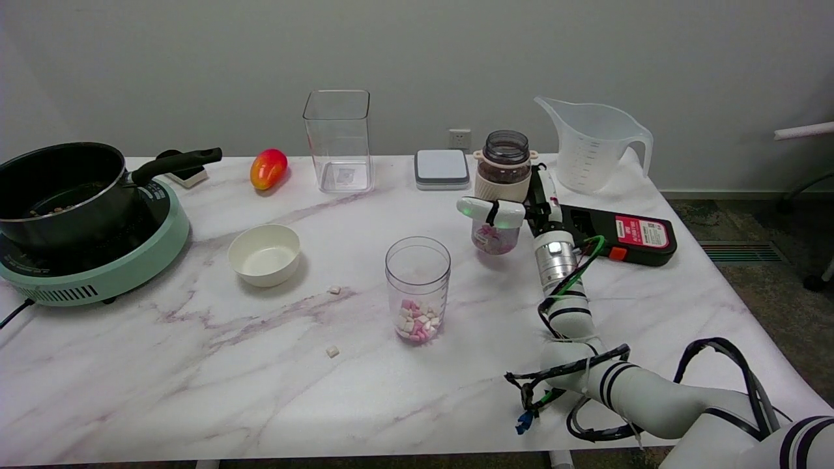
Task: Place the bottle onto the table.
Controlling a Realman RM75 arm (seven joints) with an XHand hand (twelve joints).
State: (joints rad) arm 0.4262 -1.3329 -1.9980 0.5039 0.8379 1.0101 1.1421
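The right hand [515,210] grips the bottle [500,189] around its middle, upright, with pink and white bits in its bottom. Just right of the hand lies a black device with a pink label [622,233]. A clear cup [417,288] holding similar bits stands nearer on the marble desk [195,378].

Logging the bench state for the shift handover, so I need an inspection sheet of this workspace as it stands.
Surface: white marble-look table, two small white pieces loose.
Job's things: clear bottle with beige collar, upright, pink-white pieces inside.
Clutter: clear round cup of pink-white pieces; white bowl; black pot on green cooker; red-yellow mango; square clear container; measuring jug; grey scale; black-red device.
Hands: right hand grips the bottle.
Cables: loose black loops on the arm.
Surroundings: grey wall, socket.
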